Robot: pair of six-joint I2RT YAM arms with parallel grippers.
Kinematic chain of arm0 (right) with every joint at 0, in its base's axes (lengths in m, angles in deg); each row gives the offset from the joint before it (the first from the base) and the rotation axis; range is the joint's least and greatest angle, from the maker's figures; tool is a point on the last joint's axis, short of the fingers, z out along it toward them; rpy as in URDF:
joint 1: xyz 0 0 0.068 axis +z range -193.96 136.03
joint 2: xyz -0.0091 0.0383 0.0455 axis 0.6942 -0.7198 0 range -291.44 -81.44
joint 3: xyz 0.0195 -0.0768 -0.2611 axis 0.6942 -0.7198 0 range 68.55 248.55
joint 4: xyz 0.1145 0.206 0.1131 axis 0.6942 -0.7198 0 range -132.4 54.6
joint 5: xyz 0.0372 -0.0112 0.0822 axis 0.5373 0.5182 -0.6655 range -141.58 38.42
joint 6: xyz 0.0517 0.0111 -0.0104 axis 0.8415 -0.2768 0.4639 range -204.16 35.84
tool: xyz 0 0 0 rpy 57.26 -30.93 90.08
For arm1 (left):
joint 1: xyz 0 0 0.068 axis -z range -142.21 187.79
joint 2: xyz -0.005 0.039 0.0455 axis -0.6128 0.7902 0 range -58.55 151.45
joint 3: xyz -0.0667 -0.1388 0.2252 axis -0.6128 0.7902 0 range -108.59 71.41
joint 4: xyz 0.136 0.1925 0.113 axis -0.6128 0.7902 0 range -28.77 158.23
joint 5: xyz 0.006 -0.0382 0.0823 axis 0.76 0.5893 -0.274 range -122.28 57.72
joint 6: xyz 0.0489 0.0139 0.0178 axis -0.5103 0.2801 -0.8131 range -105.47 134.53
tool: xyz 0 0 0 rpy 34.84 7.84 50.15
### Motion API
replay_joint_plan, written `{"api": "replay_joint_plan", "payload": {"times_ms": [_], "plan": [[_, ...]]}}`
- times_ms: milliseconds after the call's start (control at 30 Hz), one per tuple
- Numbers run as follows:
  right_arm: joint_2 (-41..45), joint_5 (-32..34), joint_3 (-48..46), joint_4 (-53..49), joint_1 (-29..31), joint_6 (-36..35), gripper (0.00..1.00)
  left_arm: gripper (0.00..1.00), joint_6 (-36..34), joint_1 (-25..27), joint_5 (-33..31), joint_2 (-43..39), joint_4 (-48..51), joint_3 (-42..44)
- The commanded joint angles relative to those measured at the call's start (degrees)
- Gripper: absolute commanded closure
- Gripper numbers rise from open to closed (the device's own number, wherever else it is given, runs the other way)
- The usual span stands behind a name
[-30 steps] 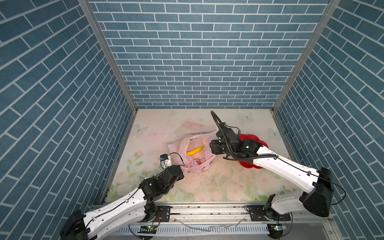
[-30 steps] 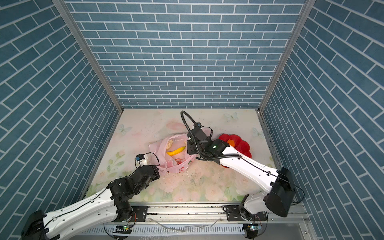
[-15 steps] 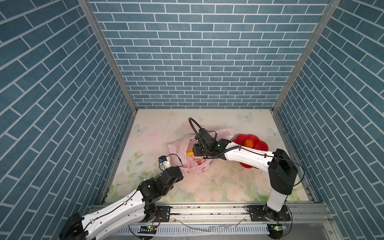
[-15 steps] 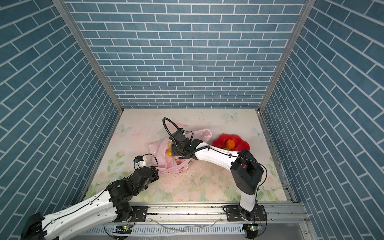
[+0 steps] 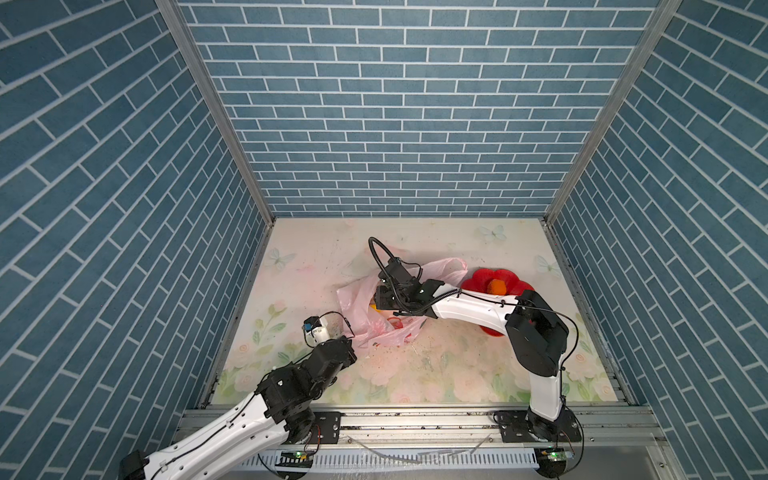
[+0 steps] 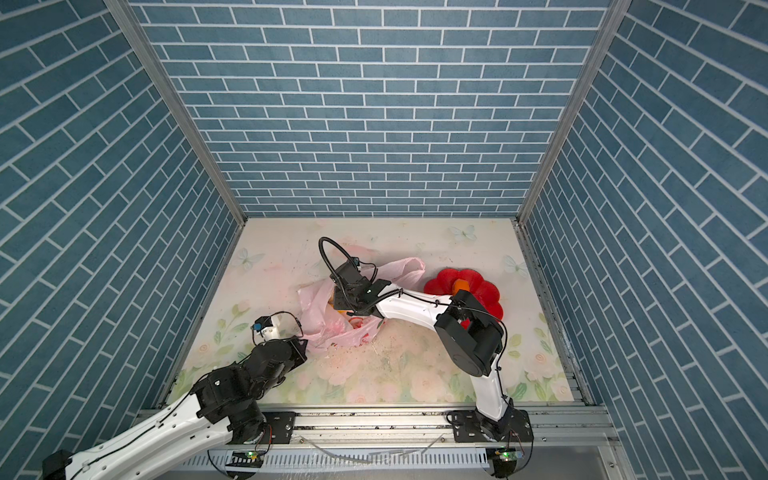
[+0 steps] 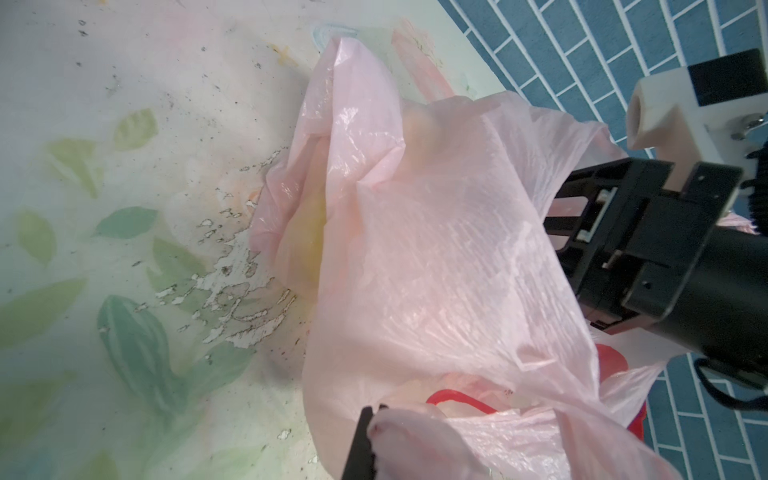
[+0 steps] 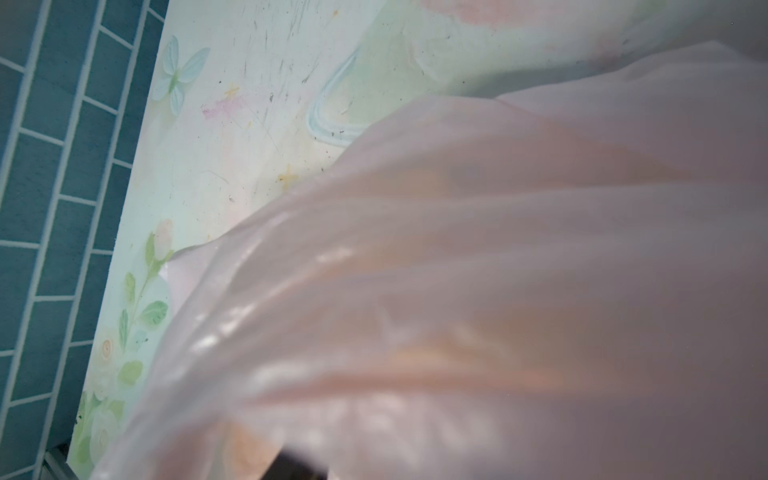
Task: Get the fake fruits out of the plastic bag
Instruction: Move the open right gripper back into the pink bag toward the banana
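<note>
My left arm (image 5: 232, 432) and right arm (image 5: 473, 311): white shells, black joints (image 5: 536, 336), thin black cables (image 5: 482, 296), a ribbed hose (image 5: 372, 254) at the right wrist; left fingers (image 7: 360, 440) black.

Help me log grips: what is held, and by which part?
Left gripper pinches the plastic bag by its bunched near edge. Right gripper reaches into it; hold hidden.

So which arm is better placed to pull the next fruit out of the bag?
Right. The right hand sits in the open mouth of the plastic bag, next to a yellow fruit, so it could likely grasp there. The left hand is shut on the bag's edge, apparently holding it steady.
</note>
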Motion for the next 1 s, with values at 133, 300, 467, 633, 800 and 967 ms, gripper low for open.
{"api": "replay_joint_plan", "payload": {"times_ms": [133, 300, 467, 633, 800, 967], "plan": [[-3.6, -0.67, 5.35, 1.81, 0.21, 2.51, 0.46, 1.0, -0.02, 0.29, -1.62, -1.54, 5.78, -2.39], [-4.99, -1.5, 5.91, 3.62, 0.08, 3.54, 0.43, 1.0, -0.87, 0.29, -1.01, -2.1, 6.09, -2.39], [-6.6, -2.36, 7.01, 4.16, 0.08, 4.44, 0.33, 1.0, -1.68, 0.22, -0.49, -2.75, 7.05, -2.8], [-7.85, -2.93, 7.74, 4.44, -0.26, 5.29, 0.3, 1.0, -2.22, 0.24, -0.57, -3.2, 7.94, -3.38], [-8.58, -2.99, 7.98, 4.27, -0.63, 5.5, 0.28, 1.0, -2.31, 0.2, -0.43, -3.56, 8.11, -3.23], [-9.26, -2.63, 8.66, 3.4, -0.99, 5.26, 0.27, 1.0, -2.31, 0.16, -0.12, -3.65, 8.3, -3.23]]}}
